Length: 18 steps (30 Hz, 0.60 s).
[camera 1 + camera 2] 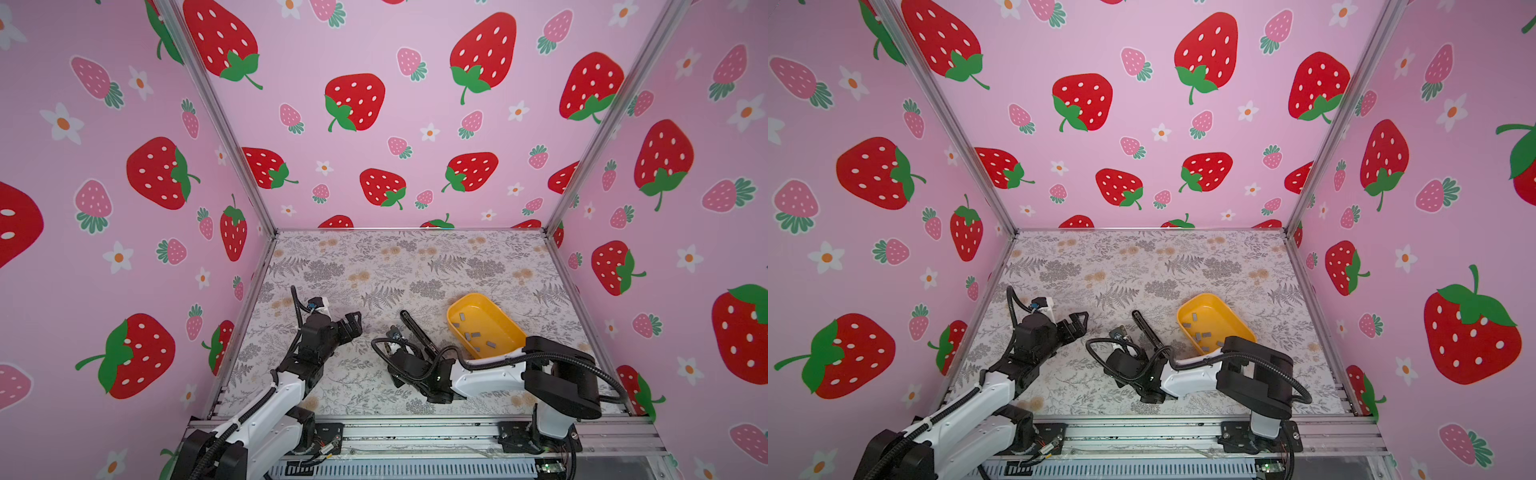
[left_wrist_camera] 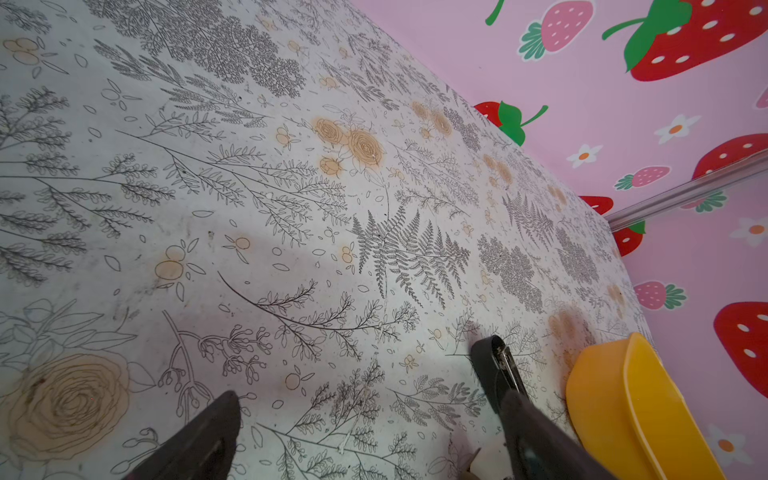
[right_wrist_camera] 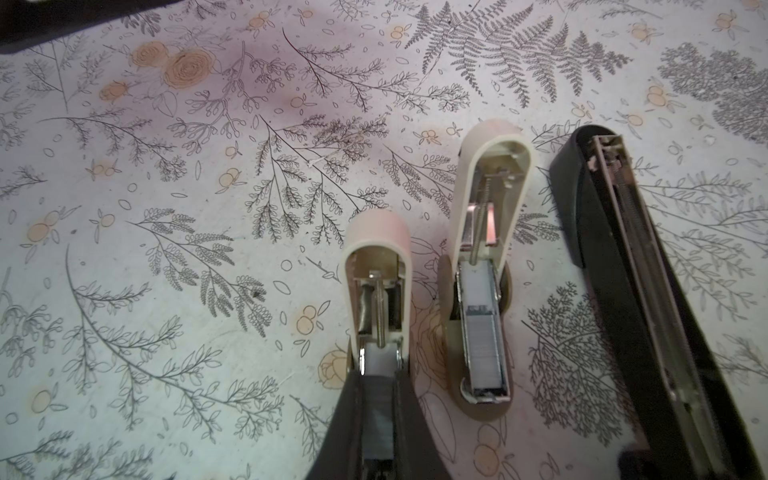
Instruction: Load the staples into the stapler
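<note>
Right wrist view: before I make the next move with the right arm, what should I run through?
1. Right gripper shut: ok.
2. Grey strip between the jaws seated in the near cream stapler: cannot tell, since the gripper hides that part of the channel.
3. Second cream stapler loaded: ok, a staple row lies in its channel.
4. Black stapler lid open: ok.
5. Left gripper open and apart from all the staplers: ok.
6. Spare staples left in the yellow tray: ok.
</note>
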Tool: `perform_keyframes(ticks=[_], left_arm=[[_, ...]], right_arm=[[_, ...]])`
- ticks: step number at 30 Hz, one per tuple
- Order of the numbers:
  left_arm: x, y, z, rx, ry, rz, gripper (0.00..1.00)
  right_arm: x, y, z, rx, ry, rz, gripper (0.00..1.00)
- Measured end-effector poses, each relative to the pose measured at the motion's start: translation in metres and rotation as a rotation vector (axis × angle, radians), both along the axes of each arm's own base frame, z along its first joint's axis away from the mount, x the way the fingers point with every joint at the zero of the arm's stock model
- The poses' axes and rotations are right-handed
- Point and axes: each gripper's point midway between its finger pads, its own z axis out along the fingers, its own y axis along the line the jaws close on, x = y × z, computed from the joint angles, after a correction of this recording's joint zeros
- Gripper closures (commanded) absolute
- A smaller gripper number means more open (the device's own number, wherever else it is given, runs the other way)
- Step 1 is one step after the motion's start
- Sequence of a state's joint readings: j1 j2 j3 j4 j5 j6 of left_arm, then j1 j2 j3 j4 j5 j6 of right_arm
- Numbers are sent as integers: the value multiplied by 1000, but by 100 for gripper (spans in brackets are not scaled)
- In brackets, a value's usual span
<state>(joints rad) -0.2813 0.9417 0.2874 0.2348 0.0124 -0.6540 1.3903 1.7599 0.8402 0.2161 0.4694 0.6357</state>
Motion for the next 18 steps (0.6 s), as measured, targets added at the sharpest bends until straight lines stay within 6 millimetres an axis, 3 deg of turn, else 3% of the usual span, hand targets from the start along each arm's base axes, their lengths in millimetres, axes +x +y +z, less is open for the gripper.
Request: perform_keyframes(ticks=[18], left_arm=[[0,0,0,0,0,0,1]], right_arm=[[-1,0,-5,1,16,-12,90]])
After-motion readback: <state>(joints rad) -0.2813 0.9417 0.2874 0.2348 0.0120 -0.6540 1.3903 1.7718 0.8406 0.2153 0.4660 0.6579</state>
